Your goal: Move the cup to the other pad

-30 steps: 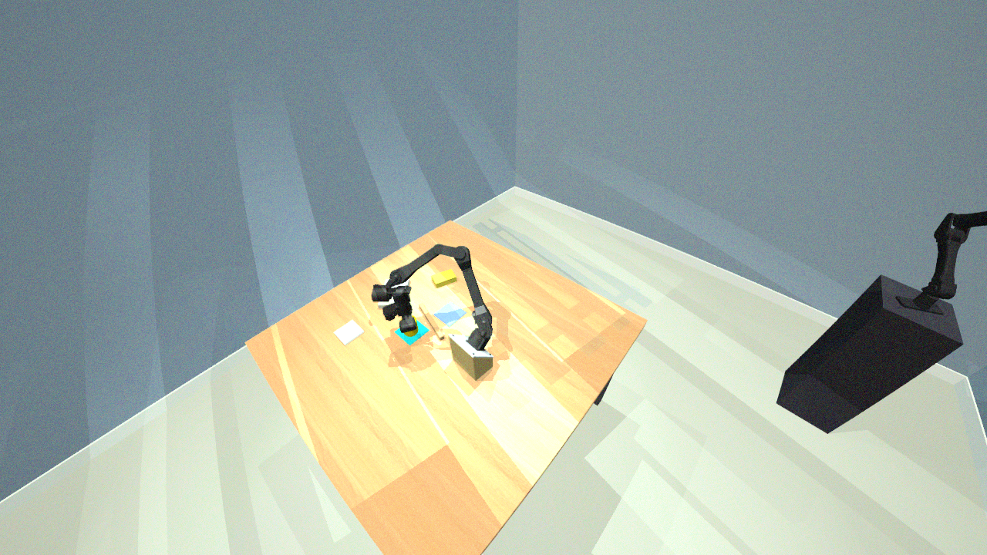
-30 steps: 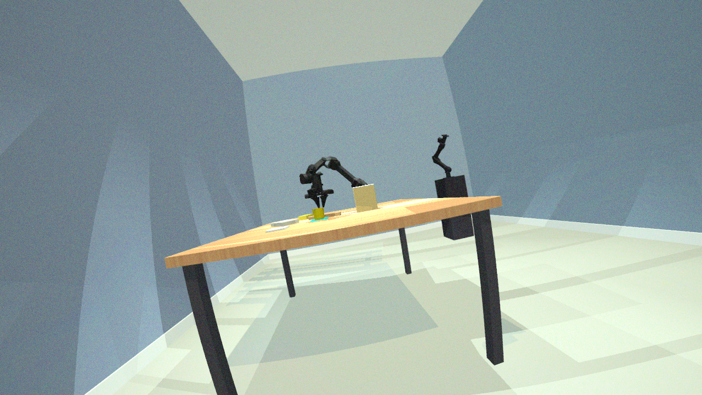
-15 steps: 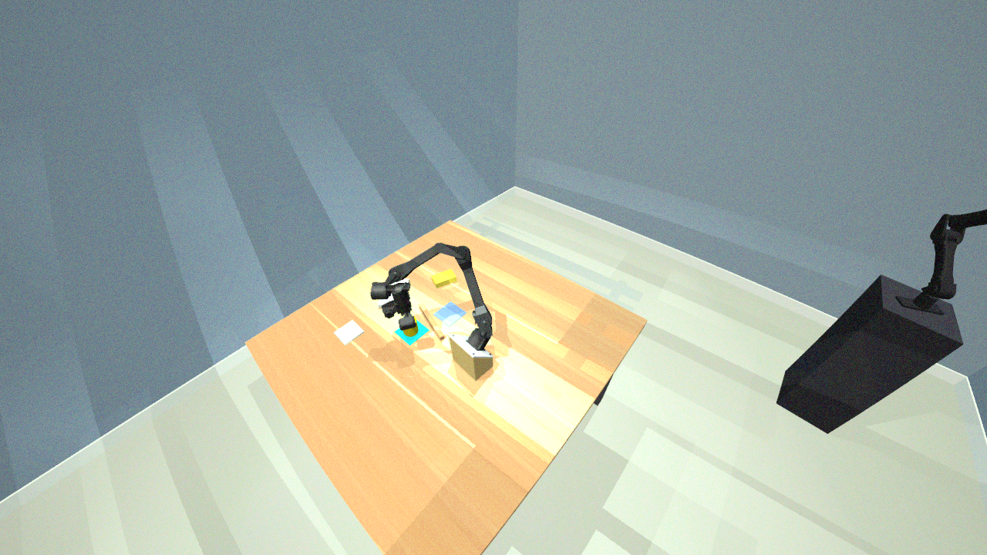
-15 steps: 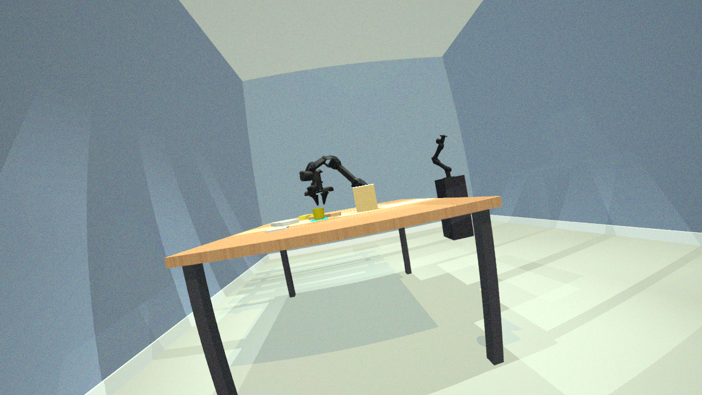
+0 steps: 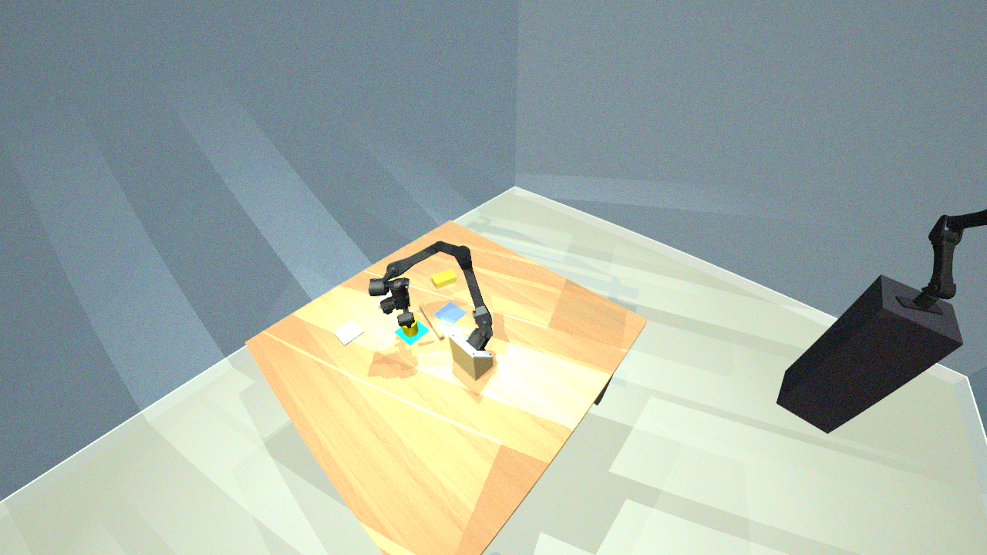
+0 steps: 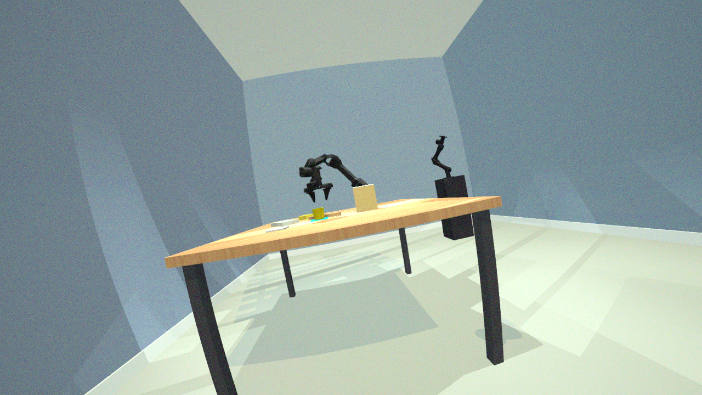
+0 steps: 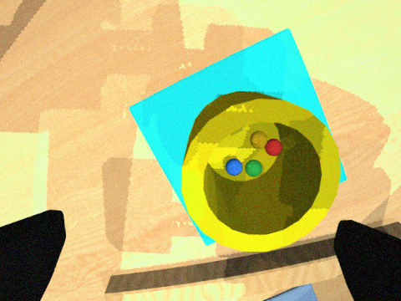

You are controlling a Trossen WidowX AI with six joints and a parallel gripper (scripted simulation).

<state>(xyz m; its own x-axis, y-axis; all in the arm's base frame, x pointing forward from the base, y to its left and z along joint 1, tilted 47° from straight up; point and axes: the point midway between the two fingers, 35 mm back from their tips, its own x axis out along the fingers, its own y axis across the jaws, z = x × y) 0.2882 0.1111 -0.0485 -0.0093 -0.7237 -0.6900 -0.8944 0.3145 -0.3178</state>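
Observation:
The yellow cup (image 5: 409,330) (image 6: 318,213) (image 7: 194,180) stands upright on the cyan pad (image 5: 421,332) (image 7: 267,58). Several marbles lie inside it at the bottom: a blue marble (image 7: 234,167), a green marble (image 7: 253,168), a red marble (image 7: 274,147) and an orange-yellow marble (image 7: 258,139). The blue pad (image 5: 449,313) (image 7: 294,293) lies beyond a thin wooden strip. My gripper (image 6: 320,200) (image 7: 202,232) is wide open and empty, above the cup and not touching it. In the top view the gripper partly hides the cup.
The wooden strip (image 5: 431,323) (image 7: 167,275) lies between the pads. A yellow block (image 5: 443,277) (image 6: 304,216) lies farther back. A flat white square (image 5: 348,332) (image 6: 277,229) and a pale block (image 6: 284,223) lie to the side. A beige upright panel (image 5: 471,358) (image 6: 364,197) stands by the arm's base.

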